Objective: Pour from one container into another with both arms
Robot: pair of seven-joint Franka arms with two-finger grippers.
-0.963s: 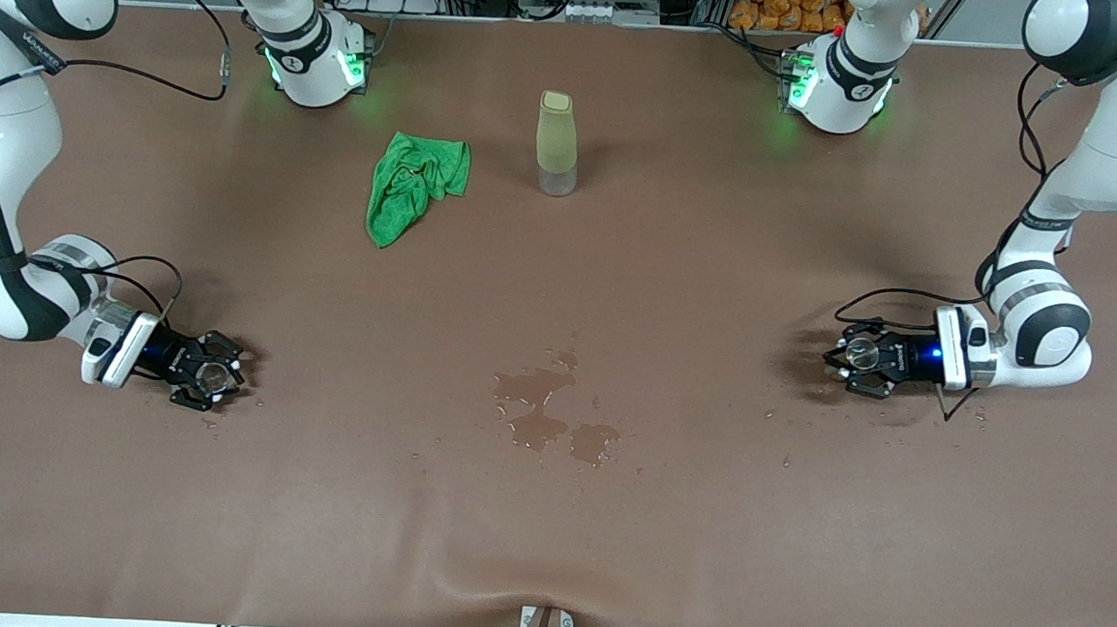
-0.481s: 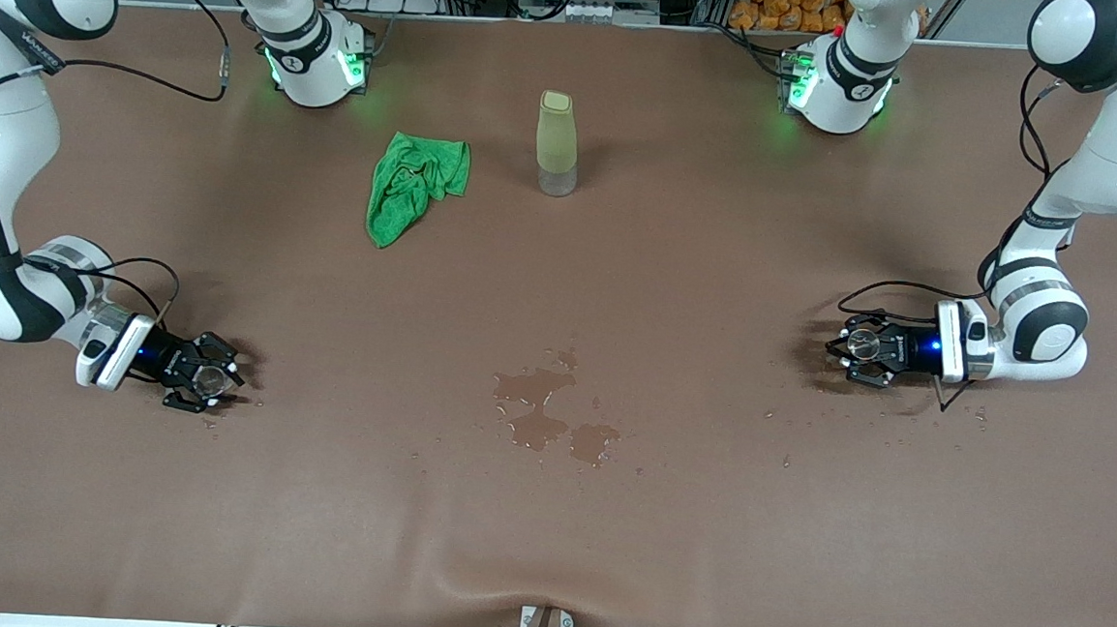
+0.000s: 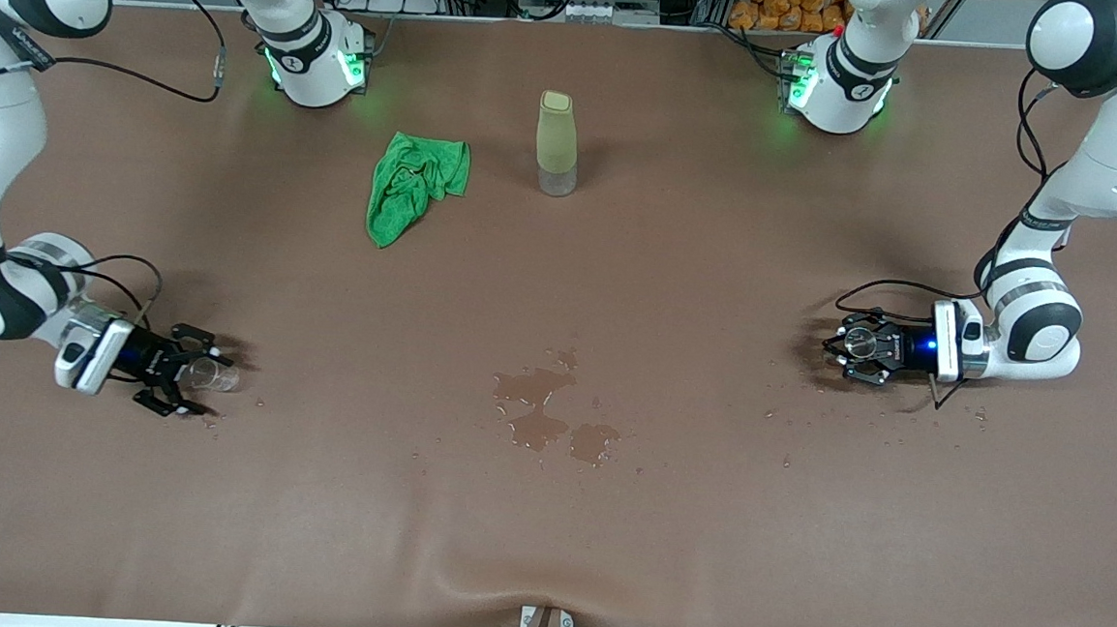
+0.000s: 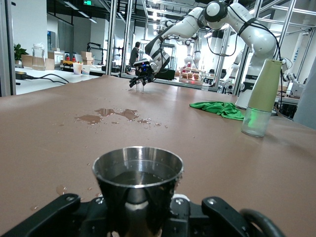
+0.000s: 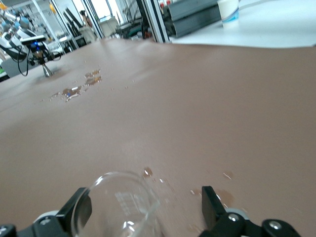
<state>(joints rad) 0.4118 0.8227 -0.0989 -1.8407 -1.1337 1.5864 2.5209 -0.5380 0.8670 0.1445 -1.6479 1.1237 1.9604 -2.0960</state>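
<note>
clear glass beaker (image 3: 212, 377) sits on the brown surface (image 3: 545, 526) between the right gripper (image 3: 188, 371)'s spread fingers, unheld. the left gripper (image 3: 847, 345)'s fingers are clamped on the steel cup (image 4: 138, 185), upright, well apart toward the left arm's end.

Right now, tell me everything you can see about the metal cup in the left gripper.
The metal cup is a small shiny steel beaker with a round flared rim, upright, its inside dark and reflective. The left gripper is shut on its lower body, low at the left arm's end of the table. Water drops lie on the cloth beside it.
</note>
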